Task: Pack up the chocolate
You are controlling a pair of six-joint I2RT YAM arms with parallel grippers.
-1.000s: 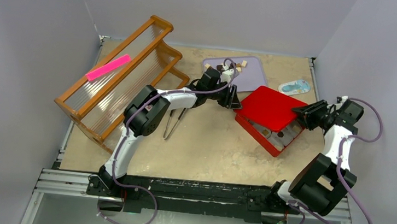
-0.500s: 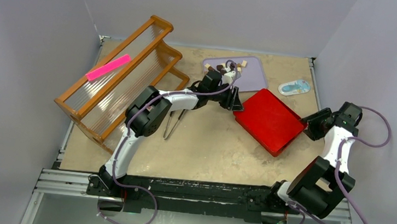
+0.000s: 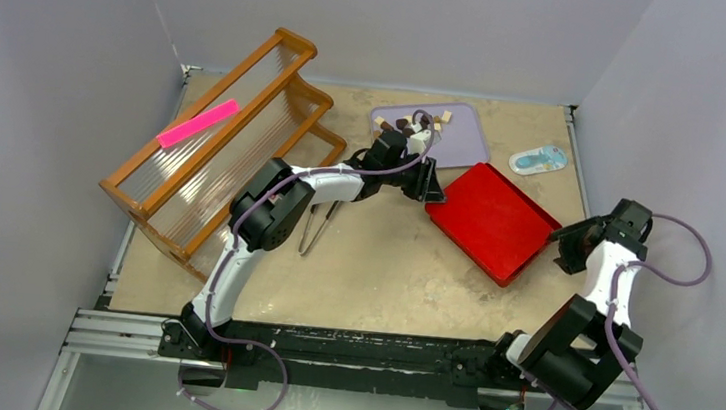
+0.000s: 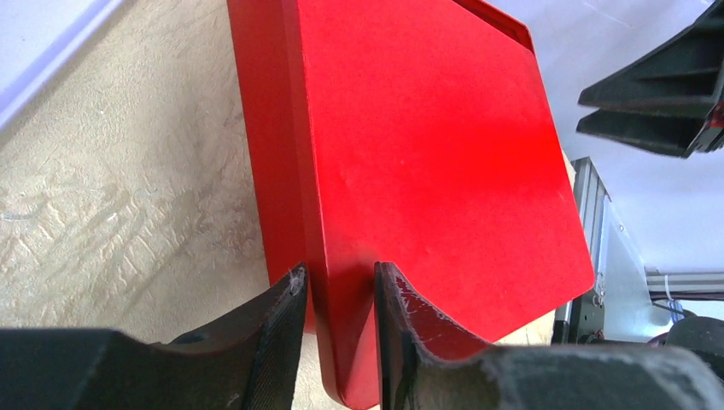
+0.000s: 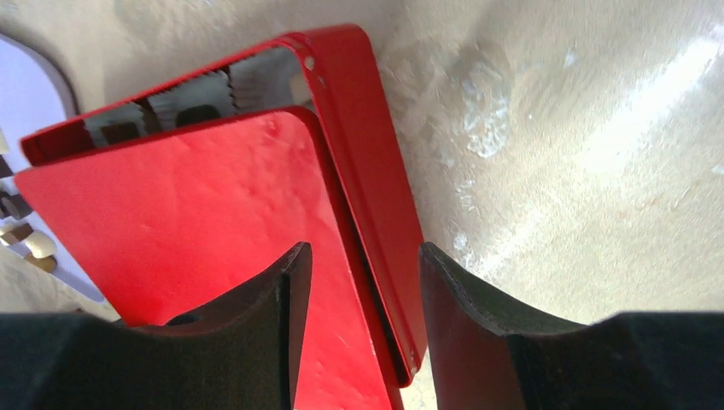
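The right arm is folded close to its base at the near right, forearm rising far and wrist turned left. The right gripper is part open and grasps nothing. It hangs at the right corner of the red box, the box's edge lined up between its fingers.

Bare table lies near and left of the box, with a pair of tongs resting there. A wooden rack fills the left side.

The left arm stretches far and right from its base, forearm running level to the box's left corner. The left gripper is pinched onto the lid's corner there, one finger on each side of the rim.

A red lid lies on the box slightly askew. It leaves a strip uncovered at one end. White paper cups show there, some with dark pieces in them.

More chocolate sits loose on a purple tray just beyond the left gripper, at the far edge.
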